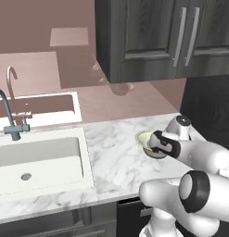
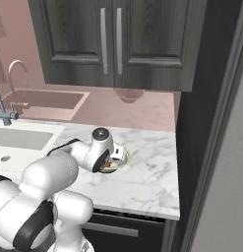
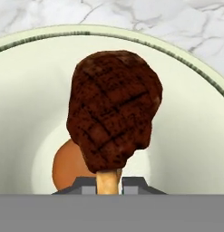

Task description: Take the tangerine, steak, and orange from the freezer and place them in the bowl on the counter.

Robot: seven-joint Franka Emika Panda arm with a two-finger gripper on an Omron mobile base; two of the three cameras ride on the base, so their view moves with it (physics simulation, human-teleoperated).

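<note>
The steak (image 3: 114, 108), a dark maroon-red grilled lump on a pale bone, hangs just above the inside of the pale cream-green bowl (image 3: 195, 136). My gripper (image 3: 109, 183) is shut on its bone, one dark fingertip (image 3: 86, 185) on each side. Under the steak, an orange-brown round fruit (image 3: 65, 170) lies on the bowl's bottom; I cannot tell whether it is the tangerine or the orange. In the base views the bowl (image 1: 143, 138) (image 2: 121, 161) stands on the marble counter (image 1: 116, 157), with my hand bent down over it. The freezer's grey flank (image 2: 226, 167) stands at the far right.
A white sink (image 1: 37, 162) with a grey faucet (image 1: 7, 115) takes up the counter's left. Dark wood-grain cabinets (image 1: 171, 37) hang above the bowl. A dull pink-brown reflection of the bowl (image 2: 129, 94) shows in the back wall. Bare marble (image 2: 152, 177) lies right of the bowl.
</note>
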